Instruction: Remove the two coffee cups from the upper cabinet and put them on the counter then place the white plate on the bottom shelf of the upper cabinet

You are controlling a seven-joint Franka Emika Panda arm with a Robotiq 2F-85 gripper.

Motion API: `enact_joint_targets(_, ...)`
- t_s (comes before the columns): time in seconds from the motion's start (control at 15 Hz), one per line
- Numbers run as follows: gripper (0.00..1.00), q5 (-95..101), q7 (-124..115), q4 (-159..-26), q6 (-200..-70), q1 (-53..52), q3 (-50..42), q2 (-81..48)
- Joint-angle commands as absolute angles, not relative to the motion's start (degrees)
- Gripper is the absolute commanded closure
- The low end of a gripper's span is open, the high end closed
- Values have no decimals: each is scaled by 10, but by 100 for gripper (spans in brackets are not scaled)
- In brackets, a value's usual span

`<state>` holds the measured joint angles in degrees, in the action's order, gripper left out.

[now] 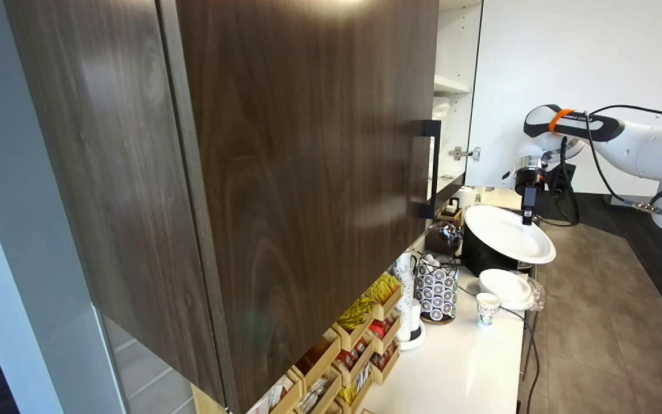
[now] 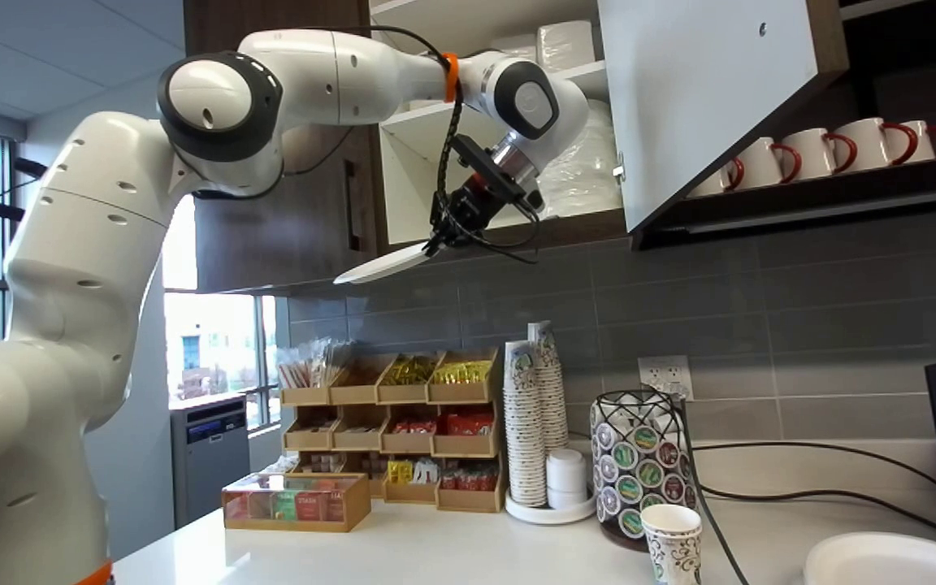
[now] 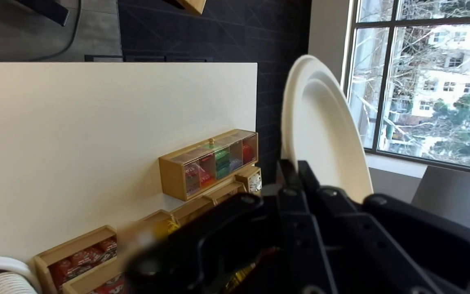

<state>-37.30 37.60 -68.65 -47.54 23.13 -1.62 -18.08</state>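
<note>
My gripper (image 1: 527, 221) is shut on the rim of the white plate (image 1: 500, 229). In an exterior view the plate (image 2: 383, 265) is tilted and held in the air below the upper cabinet (image 2: 411, 191). In the wrist view the plate (image 3: 327, 126) stands out beyond the fingertips (image 3: 298, 165). The upper cabinet is open. Its bottom shelf (image 1: 447, 174) shows in part and bears plastic-wrapped white stacks (image 2: 586, 166). The two coffee cups (image 2: 671, 540) appear nested, upright on the counter (image 2: 403, 552), beside the dark-patterned canister (image 2: 639, 471).
The white cabinet door (image 2: 695, 89) stands open beside the arm. A brown cabinet door (image 1: 308, 144) hides much of the interior. On the counter are white plates or bowls (image 1: 504, 287), tall paper-cup stacks (image 2: 525, 431), a snack organizer (image 2: 411, 443) and a tea box (image 2: 297, 502).
</note>
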Motion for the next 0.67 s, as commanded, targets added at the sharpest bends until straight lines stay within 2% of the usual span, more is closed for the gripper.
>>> enact_joint_targets(0.0,96,-375,376,-686,-475,227,-22,-182)
enact_joint_targets(0.07,99,-375,376,-686,-475,227,-22,-182)
enact_joint_targets(0.4,99,-432,340,-663,-475,220,-14,-164)
enact_joint_targets(0.6,99,-462,288,-635,-475,242,32,-164)
